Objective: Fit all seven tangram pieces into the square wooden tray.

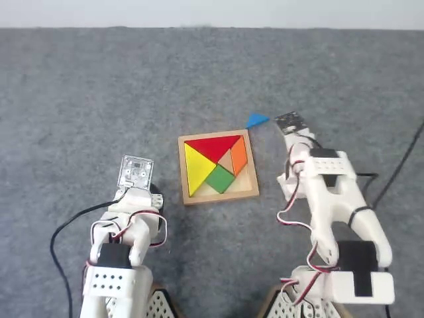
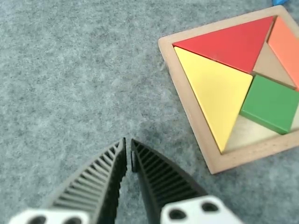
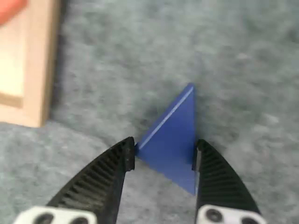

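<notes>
Right end effector [image 3: 164, 150]: clamped on blue-purple triangle [image 3: 173, 135], one finger against each side.
Blue triangle: outside tray [image 1: 222, 196], just off its far right corner.
Tray contents: red triangle [image 1: 213, 146], yellow triangle [image 1: 195, 169], green square [image 1: 220, 177], orange piece [image 1: 239, 158]; bare wood in the gaps.
Left end effector [image 2: 128, 144]: closed, empty, over grey desk [image 1: 99, 86], left of tray.

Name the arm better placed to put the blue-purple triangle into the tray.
Right: the right gripper grips the blue-purple triangle by two sides. The left gripper is shut over carpet across the tray from it.
</notes>
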`<action>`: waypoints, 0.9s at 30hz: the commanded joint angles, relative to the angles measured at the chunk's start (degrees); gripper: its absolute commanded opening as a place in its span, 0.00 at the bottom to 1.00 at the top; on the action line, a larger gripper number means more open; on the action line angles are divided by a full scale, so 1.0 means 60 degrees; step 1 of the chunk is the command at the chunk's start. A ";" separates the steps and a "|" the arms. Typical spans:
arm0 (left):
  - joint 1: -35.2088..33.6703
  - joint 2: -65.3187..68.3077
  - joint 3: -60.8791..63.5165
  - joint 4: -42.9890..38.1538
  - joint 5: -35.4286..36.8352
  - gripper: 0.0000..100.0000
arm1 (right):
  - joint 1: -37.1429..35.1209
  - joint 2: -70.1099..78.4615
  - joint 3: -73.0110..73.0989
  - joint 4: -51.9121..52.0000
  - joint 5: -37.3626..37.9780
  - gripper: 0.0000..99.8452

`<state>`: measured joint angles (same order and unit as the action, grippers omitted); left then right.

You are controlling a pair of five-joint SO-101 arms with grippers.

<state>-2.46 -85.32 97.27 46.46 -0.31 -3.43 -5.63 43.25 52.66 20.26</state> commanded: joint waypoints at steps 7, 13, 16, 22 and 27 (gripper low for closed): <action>-0.0029 -0.0117 -0.0081 0.0044 0.0059 0.02 | -0.0842 -0.0696 -0.0337 0.0769 0.0205 0.22; -0.0029 -0.0117 -0.0081 0.0044 0.0059 0.02 | -0.0960 -0.0696 -0.0352 0.0725 -0.0132 0.30; -0.0029 -0.0117 -0.0081 0.0044 0.0059 0.02 | -0.1018 -0.0681 -0.0440 0.0755 -0.0132 0.30; -0.0029 -0.0117 -0.0081 0.0044 0.0059 0.02 | -0.1018 -0.0579 -0.0967 0.0799 -0.1055 0.30; -0.0029 -0.0117 -0.0081 0.0044 0.0059 0.02 | -0.0989 -0.0579 -0.0952 0.0725 -0.1377 0.26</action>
<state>-2.46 -85.32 97.27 46.46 -0.31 -9.14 -6.68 40.44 56.79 13.49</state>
